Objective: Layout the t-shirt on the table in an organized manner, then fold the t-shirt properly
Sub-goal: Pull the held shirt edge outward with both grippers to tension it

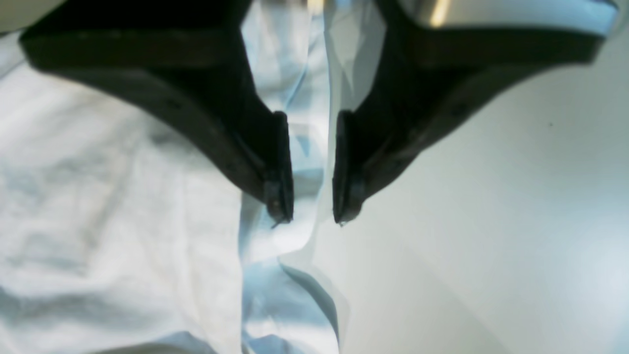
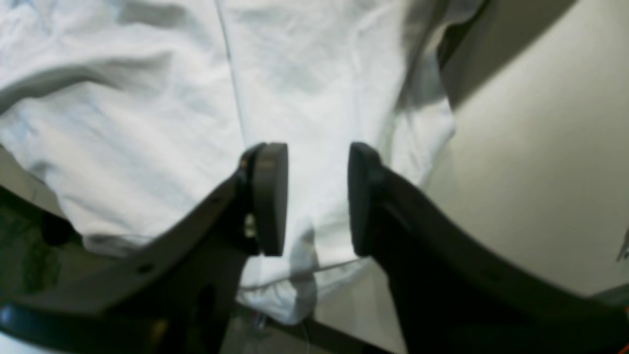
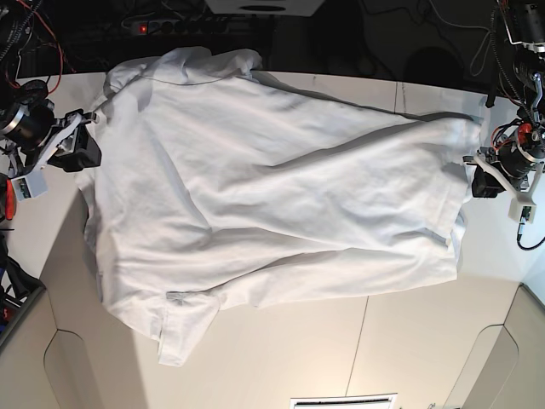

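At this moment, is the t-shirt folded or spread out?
Spread out. The t-shirt lies open but wrinkled across the table, one sleeve sticking out, no fold made.

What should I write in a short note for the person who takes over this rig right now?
Left gripper: jaws partly apart and empty, above the t-shirt's edge.
Right gripper: jaws apart and empty, above the shirt fabric near its hem.
T-shirt: spread across the table between both arms, wrinkled, one sleeve sticking out at the near side, part of it hanging past the far edge.
Done: rough spreading.
Left: smooth it flat, then every fold.
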{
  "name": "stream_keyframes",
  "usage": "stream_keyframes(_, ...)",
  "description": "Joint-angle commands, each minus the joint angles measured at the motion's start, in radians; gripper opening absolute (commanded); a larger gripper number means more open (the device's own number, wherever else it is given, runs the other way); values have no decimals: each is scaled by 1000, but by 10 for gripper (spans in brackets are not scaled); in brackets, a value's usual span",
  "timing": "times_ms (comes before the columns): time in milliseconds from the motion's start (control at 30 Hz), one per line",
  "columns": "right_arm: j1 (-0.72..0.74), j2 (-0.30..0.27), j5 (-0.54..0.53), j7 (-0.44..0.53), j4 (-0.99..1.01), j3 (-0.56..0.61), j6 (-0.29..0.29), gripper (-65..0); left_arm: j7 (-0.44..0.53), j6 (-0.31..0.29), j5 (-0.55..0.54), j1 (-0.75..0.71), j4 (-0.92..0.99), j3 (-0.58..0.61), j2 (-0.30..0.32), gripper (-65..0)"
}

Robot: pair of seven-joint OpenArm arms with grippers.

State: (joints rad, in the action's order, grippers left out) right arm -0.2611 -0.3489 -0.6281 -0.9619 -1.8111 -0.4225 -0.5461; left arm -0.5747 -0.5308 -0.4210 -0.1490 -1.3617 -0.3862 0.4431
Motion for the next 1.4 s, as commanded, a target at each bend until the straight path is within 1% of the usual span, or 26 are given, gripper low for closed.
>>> stream_keyframes(0,-11,-13,-15,21,-13,-8,0,-441,21,-5,-22,10,-19,-6,19,-471)
stream_keyframes(100,-43,-13,-14,42,-3,-8,2,-441,21,-8,-68,10,-19,-6,19,-471)
stream_keyframes(167,-55,-13,2,48,11,-8,13,-441,21,-21,-93,10,-19,-6,19,-471)
stream_keyframes(233,-55,-14,39,55,39,-10,43,-416,21,-35,-104,11,-19,-6,13,-471)
stream_keyframes(333,-55,-14,93,110,105,-10,99,-364,21,-43,-109,10,-19,-6,-13,-471)
stream_keyframes(367,-54,-14,104,128,132,-10,106,-357,21,-50,-117,10,-19,-6,-25,-471)
stream_keyframes(400,-51,-14,106,136,161,-10,106,-357,21,-51,-122,10,-19,-6,-39,-471)
stream_keyframes(567,-47,-14,104,187,270,-10,105,-357,22,-113,-122,13,-19,-6,-114,-471)
stream_keyframes(700,-45,-14,58,189,282,-10,101,-357,21,-115,-146,13,-19,-6,-150,-471)
stream_keyframes(833,-21,-13,2,195,283,-10,77,-357,21,-118,-152,13,-19,-6,-154,-471)
stream_keyframes(967,14,-13,-21,196,316,-10,77,-357,21,-118,-151,13,-19,-6,-154,-471)
stream_keyframes(1067,42,-13,-47,196,394,-10,77,-357,21,-118,-151,13,-19,-6,-154,-471)
stream_keyframes(1200,66,-11,-103,195,518,-10,45,-357,21,-118,-151,13,-19,-6,-154,-471)
stream_keyframes(1300,69,7,-142,193,567,-10,40,-357,21,-118,-151,14,-19,-6,-154,-471)
stream_keyframes(1367,69,33,-143,171,571,-10,12,-357,21,-118,-151,14,-19,-6,-154,-471)
